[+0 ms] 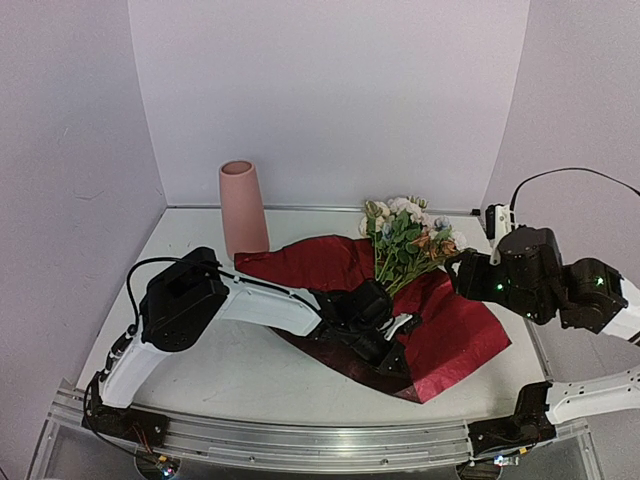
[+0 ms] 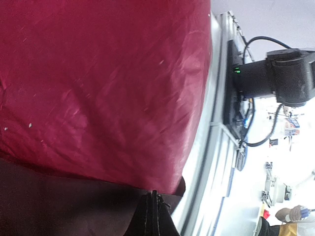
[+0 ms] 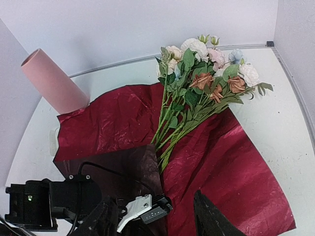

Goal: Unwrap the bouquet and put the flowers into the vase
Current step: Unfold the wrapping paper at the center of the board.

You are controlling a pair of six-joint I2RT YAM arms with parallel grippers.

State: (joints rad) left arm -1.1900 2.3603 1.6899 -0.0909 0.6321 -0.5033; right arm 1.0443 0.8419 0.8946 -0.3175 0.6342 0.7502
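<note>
Flowers (image 1: pixel 405 240) flat on opened wrapping paper (image 1: pixel 460 340), middle of worktop (image 1: pixel 190 250): blooms far-right, stem ends near-left, close by left hand (image 2: pixel 153 201), pressed together. Right hand (image 3: pixel 152 201), spread, beside the blooms; vase (image 1: pixel 243 210) upright, far-left.

Bright even light, soft shadows; left wrist view blurry w/ sheen on wrapping paper (image 2: pixel 98 88).
</note>
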